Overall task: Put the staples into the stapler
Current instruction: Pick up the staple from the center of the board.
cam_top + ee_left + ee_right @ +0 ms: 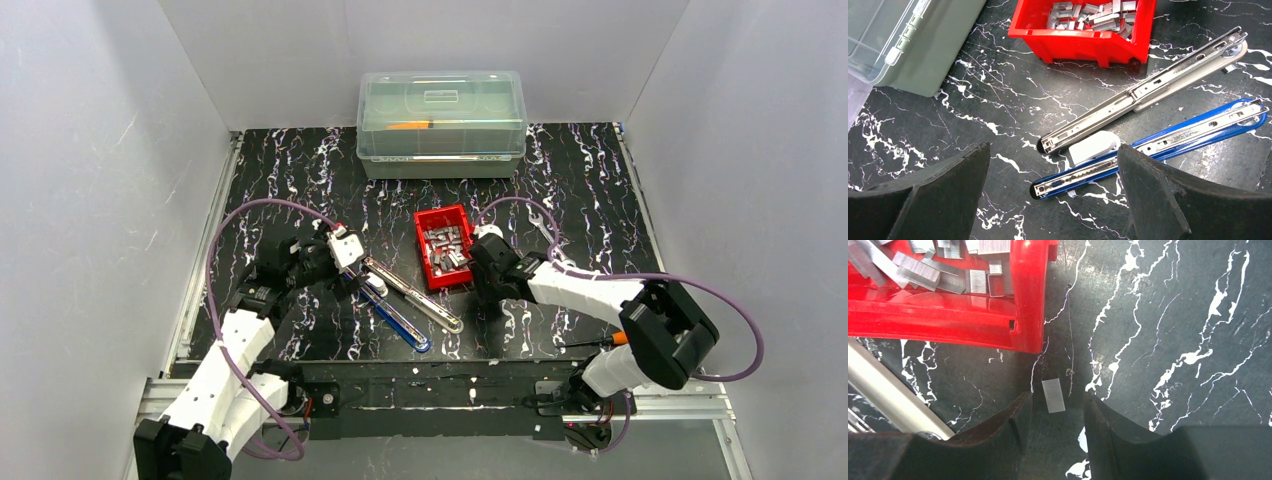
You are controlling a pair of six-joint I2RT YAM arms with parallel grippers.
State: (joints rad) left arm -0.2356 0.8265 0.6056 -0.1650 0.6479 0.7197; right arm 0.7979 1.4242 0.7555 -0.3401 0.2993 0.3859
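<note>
The right gripper (pixel 1057 399) stands half spread, its fingers on either side of a single staple strip (pixel 1053 395) without touching it. The strip lies flat on the table (pixel 1173 315), its long axis running from the gripper toward the red bin (pixel 948 322) just beyond, where the other staples (pixel 918 270) lie heaped. The left gripper (pixel 1053 150) gapes wide, holding nothing, above the grey stapler (pixel 1143 90) and the blue stapler (pixel 1158 137). Both are unfolded and lie side by side, their long axes parallel and slanting away from that gripper.

Reaches toward the middle from both sides. Holds left gripper (pixel 1052 150) wide open, low down. Points right gripper (pixel 1057 397) down, half open.
</note>
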